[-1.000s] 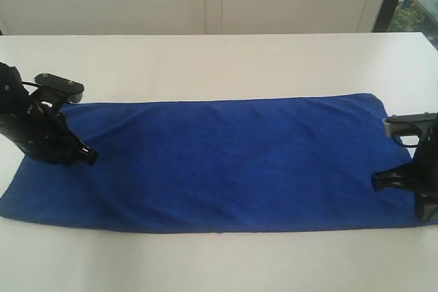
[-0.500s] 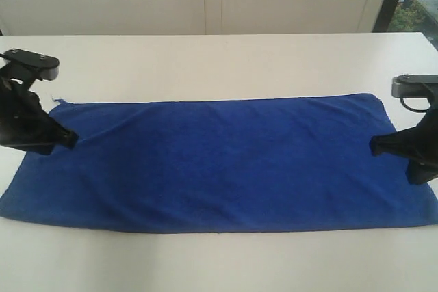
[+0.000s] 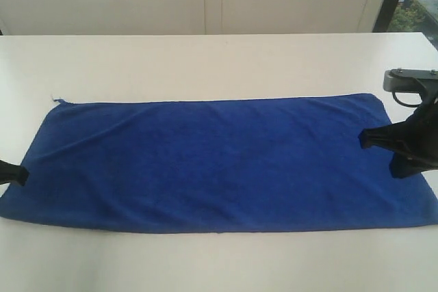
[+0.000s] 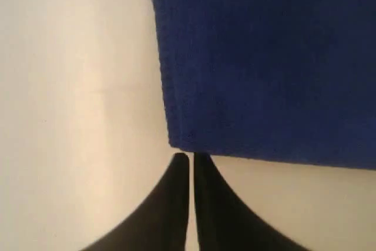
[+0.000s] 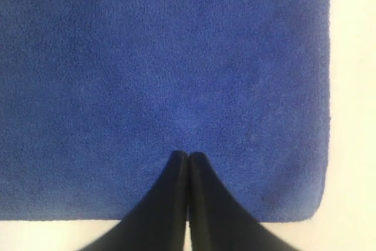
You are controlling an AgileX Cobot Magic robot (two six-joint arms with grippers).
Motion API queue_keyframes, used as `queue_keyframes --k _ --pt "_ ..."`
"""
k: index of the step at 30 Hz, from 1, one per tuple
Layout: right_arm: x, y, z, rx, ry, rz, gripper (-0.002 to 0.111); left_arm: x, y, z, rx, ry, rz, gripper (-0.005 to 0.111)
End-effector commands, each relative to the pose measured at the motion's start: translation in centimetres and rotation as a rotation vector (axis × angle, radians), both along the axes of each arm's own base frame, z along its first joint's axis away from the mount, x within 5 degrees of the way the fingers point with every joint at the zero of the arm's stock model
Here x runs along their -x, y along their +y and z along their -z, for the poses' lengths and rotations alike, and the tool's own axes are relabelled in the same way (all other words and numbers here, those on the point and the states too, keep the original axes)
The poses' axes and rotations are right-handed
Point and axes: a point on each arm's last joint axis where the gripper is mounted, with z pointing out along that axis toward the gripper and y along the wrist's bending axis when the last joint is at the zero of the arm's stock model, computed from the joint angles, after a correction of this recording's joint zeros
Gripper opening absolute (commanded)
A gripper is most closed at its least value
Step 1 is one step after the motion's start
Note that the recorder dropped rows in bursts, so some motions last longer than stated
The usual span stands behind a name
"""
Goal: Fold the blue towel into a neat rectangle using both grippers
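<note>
- Across a white table point(image 3: 205, 59), the towel point(image 3: 219, 162) lies flat and unfolded, deep blue, its long side running left to right, with faint wrinkles toward the left end.
- A blue thread tag point(image 3: 55, 98) pokes from its far left corner.
- Left gripper point(image 4: 191, 157), fingers together, sits over bare table just off the towel's near left corner, gripping nothing.
- Right gripper point(image 5: 188, 156), fingers likewise together, hangs over the cloth near its right short edge; whether it touches cannot be told.
</note>
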Motion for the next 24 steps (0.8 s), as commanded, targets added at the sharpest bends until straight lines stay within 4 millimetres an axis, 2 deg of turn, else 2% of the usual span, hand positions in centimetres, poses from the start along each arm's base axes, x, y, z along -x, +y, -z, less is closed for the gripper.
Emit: queue_keyframes --k 1,3,5,13,16,21,24 --pt "-0.2 -0.1 -0.4 0.0 -0.027 -0.002 0.0 0.2 0.0 0.3 0.014 -0.033 -0.026 0.032" --pt "-0.2 -0.1 -0.4 -0.002 -0.028 0.0 0.0 0.2 0.0 0.6 0.012 -0.062 -0.029 0.046" --pt "-0.2 -0.1 -0.4 -0.002 -0.028 0.0 0.0 0.1 0.1 1.0 0.009 -0.087 -0.032 0.052" --pt "-0.2 -0.1 -0.4 -0.002 -0.028 0.0 0.0 -0.1 0.0 3.5 0.015 -0.021 -0.05 0.051" --pt "-0.3 -0.1 -0.5 -0.001 -0.033 -0.002 0.0 -0.1 0.0 3.6 0.022 -0.013 -0.059 0.04" --pt "-0.3 -0.1 -0.5 -0.001 -0.035 -0.001 0.0 -0.2 -0.2 3.4 0.041 -0.016 -0.079 0.002" --pt "-0.3 -0.1 -0.5 0.0 -0.041 -0.001 0.0 -0.6 -0.3 3.0 0.06 -0.005 -0.094 0.0"
